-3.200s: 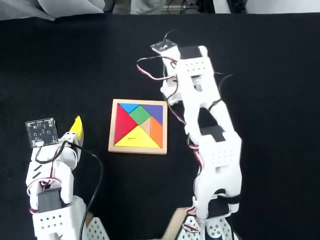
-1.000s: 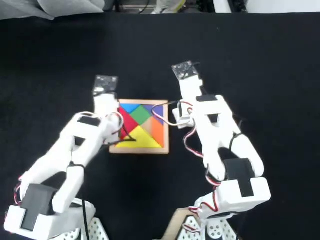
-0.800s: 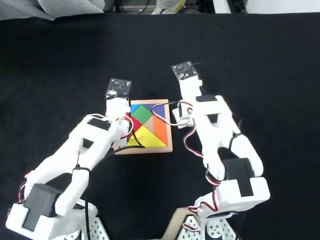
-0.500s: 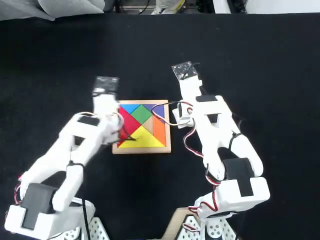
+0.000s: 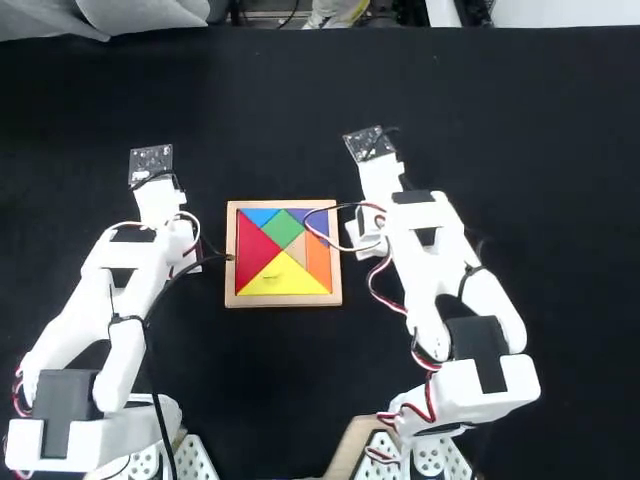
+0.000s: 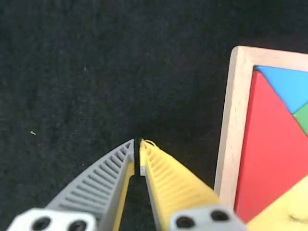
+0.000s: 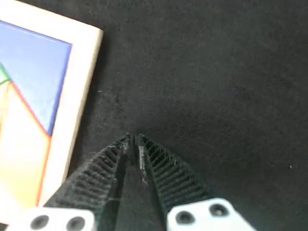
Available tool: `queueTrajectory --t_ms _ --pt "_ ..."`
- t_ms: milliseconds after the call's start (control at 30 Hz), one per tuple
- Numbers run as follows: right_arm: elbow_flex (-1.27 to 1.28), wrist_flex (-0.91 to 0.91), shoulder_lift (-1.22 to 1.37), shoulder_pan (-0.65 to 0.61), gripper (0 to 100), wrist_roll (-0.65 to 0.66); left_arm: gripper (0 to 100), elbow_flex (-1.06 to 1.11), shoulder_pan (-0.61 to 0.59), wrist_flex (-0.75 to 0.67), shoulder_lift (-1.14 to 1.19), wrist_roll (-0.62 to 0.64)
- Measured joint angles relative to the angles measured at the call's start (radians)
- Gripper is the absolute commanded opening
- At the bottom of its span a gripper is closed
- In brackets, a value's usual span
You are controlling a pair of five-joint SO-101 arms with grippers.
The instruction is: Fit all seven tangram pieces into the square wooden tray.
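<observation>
Wooden tray is found at the middle of the black worktop, with seven tangram pieces laid inside it. Left pincer is clenched on nothing near the tray's 9 o'clock rim; right pincer is clenched, likewise empty, near the 3 o'clock rim.

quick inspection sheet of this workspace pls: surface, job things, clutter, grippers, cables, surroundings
surface: black table
job's things: square wooden tray filled with coloured pieces, no gap seen
clutter: nothing seen
grippers: left gripper shut and empty, over the table beside the tray rim; right gripper shut and empty, beside the opposite rim
cables: a wire from the right arm loops over the tray's edge
surroundings: pale fabric past the far edge
</observation>
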Motion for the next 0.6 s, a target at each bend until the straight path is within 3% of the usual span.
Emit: queueTrajectory --t_ms 200,467,600 --pt "0.0 0.0 -0.021 0.008 1.1 -0.043 3 -0.066 -0.008 0.0 0.0 0.0" --pt "0.0 0.002 -0.281 0.031 1.1 -0.031 3 -0.226 -0.133 0.0 -0.029 -0.005" --pt "0.0 0.002 -0.508 0.097 1.5 0.021 3 -0.296 -0.189 0.127 -0.204 -0.003"
